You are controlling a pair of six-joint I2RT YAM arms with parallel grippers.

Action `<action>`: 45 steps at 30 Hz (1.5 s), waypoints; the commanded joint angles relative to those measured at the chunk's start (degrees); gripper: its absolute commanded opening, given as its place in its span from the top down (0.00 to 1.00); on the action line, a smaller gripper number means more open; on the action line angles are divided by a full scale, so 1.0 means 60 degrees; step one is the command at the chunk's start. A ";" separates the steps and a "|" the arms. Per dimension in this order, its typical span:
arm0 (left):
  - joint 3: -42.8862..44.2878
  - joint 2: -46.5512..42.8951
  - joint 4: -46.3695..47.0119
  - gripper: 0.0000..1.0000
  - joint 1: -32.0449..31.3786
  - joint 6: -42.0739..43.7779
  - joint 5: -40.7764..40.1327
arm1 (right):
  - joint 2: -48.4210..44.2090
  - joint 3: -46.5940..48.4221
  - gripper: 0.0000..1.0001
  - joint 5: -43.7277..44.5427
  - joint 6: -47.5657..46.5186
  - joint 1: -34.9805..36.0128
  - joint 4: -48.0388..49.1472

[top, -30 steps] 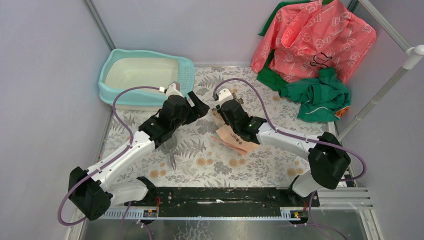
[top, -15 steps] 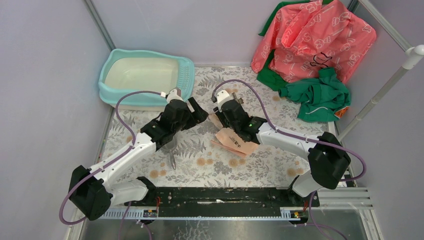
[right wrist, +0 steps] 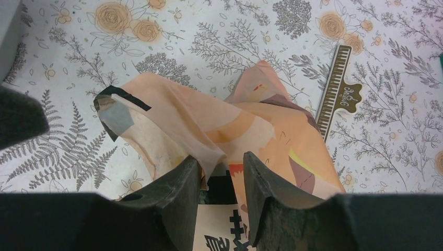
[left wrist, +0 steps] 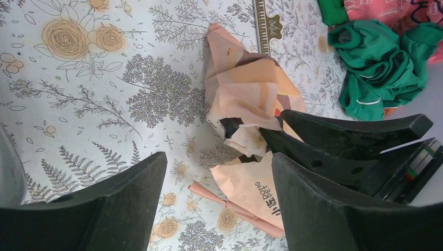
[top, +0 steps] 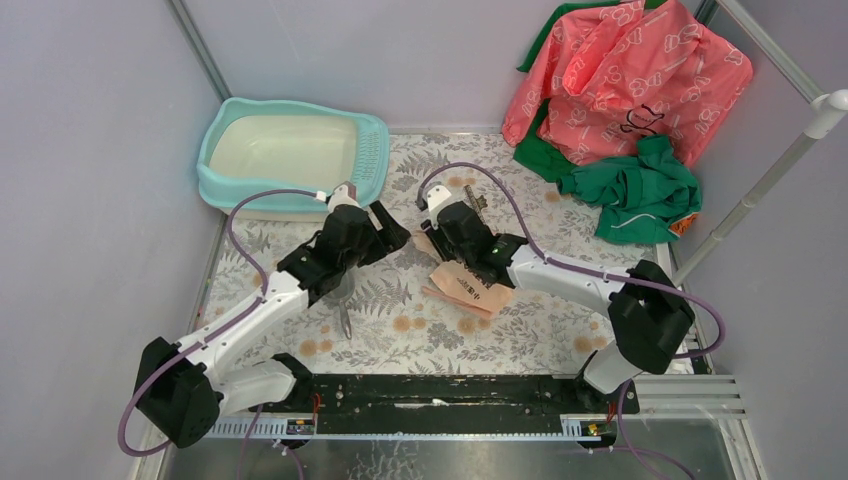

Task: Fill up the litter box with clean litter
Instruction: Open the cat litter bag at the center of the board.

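Both jaws beside the bag edge

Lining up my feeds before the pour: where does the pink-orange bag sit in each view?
Top external: the bag lies mid-table, just right of centre.
Left wrist: the bag is crumpled in the upper middle, beyond the fingers.
Right wrist: the bag fills the centre, a fold running between the fingers.
Shared landmark: the brown comb-like strip beside it.
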 commanded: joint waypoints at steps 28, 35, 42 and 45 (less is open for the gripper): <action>-0.0700 -0.0881 0.0512 0.20 0.0496 -0.0080 0.0530 | 0.0725 0.0777 0.64 0.4018 -0.0145 0.1232 -0.2044; -0.1045 -0.0876 0.0727 0.21 0.0470 -0.0184 0.0885 | 0.0204 0.1300 1.00 0.4268 0.0140 0.1167 -0.2684; -0.1399 -0.0635 0.1499 0.22 -0.0290 -0.0802 0.0955 | -0.0427 0.2129 1.00 0.2122 0.1003 0.0714 -0.3463; -0.1453 -0.0446 0.1973 0.22 -0.0800 -0.1202 0.0814 | -0.0489 0.2337 1.00 0.1612 0.1264 0.0603 -0.3602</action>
